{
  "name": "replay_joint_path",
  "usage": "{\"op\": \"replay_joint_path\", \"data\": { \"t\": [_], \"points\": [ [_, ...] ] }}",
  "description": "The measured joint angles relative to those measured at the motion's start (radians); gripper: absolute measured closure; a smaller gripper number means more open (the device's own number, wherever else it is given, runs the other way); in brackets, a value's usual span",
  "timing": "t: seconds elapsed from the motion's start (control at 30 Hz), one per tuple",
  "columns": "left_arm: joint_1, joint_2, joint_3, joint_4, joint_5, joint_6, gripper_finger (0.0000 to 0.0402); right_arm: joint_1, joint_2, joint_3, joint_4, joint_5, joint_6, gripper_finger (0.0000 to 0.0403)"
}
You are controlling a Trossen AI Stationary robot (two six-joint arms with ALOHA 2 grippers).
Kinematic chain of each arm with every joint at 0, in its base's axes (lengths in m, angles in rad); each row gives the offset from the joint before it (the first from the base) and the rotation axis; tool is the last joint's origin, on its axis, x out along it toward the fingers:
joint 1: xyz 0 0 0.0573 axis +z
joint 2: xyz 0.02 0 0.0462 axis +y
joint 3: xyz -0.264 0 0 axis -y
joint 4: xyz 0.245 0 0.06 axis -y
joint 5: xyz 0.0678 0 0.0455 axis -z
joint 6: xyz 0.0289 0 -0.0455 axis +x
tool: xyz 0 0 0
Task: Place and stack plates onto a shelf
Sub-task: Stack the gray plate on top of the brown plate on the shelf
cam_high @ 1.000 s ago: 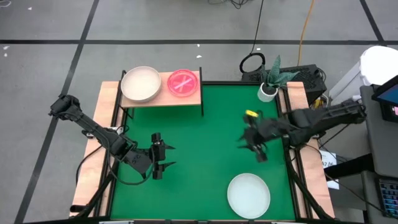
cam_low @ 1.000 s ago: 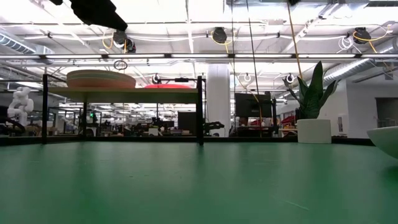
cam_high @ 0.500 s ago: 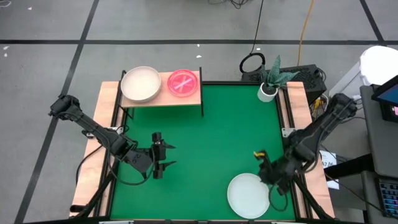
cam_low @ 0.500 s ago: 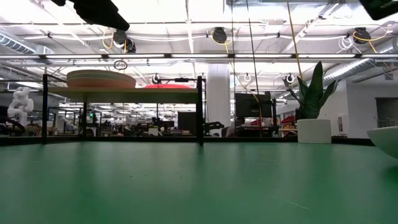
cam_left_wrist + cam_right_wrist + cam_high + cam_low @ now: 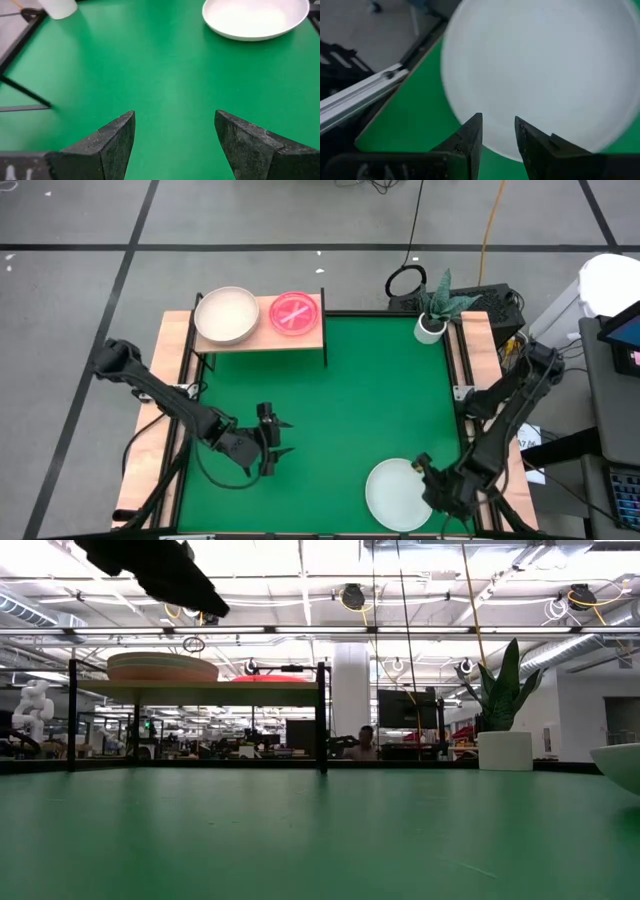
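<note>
shelf far left on black legs | pale plate stack on its left end, pink plate on its right | plant pot right | white plate rim at right edge | dark arm upper left | green table

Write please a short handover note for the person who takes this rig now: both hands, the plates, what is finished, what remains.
Left hand: open, empty, over the bare green table.
Right hand: slightly open, empty, at the rim of the white plate near the table's front right edge.
Done: a stack topped by a pale plate and a pink plate sit on the shelf.
Left: grasp the white plate and put it on the shelf.
</note>
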Motion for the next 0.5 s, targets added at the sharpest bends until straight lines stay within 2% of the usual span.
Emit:
{"op": "replay_joint_path", "data": {
  "t": [0.23,0.5],
  "points": [
    [-0.005,0.089,0.0,0.127,0.051,-0.018,0.0124,0.07,0.089,0.0,0.064,-0.02,0.041,0.0313],
    [-0.023,0.11,0.0,0.202,0.052,-0.024,0.0124,0.115,0.182,0.0,0.11,-0.019,0.038,0.0314]
  ]
}}
